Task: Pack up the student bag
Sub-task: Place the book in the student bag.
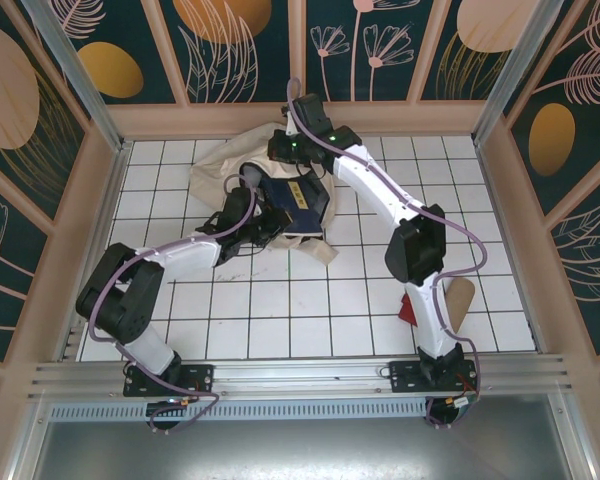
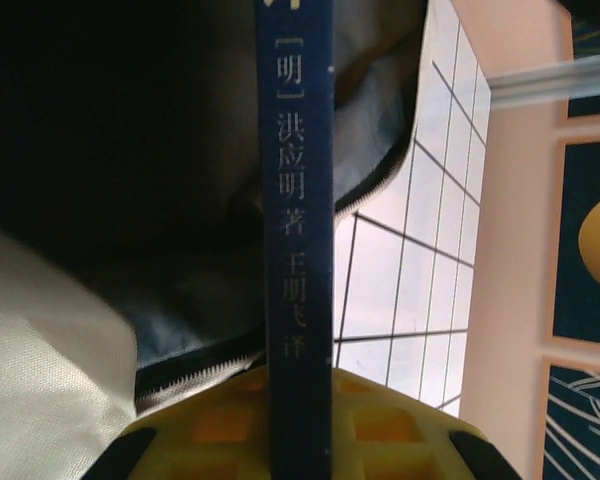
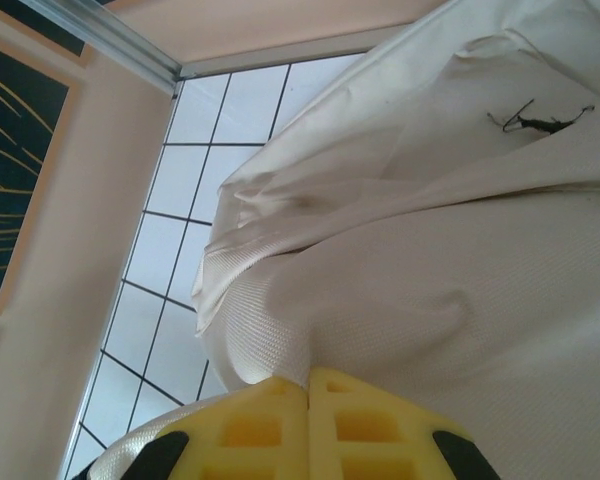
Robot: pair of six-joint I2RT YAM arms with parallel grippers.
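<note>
The student bag (image 1: 223,158), a cream canvas backpack, lies crumpled at the back of the tiled table with its mouth toward the arms. A navy blue book (image 1: 295,200) rests at that mouth. My left gripper (image 1: 268,218) is shut on the book; in the left wrist view its spine (image 2: 298,250) stands between the yellow fingers (image 2: 220,420), pointing into the bag's dark inside (image 2: 110,150) past the zipper edge (image 2: 195,378). My right gripper (image 1: 285,150) is shut on a fold of the bag's cloth (image 3: 430,250), its pads (image 3: 270,420) pressed together on the fabric.
A tan cone-shaped piece (image 1: 461,300) and a small red item (image 1: 408,312) lie by the right arm's lower link. Wooden walls (image 1: 90,200) fence the table on three sides. White tiles (image 1: 310,300) stretch in front of the bag.
</note>
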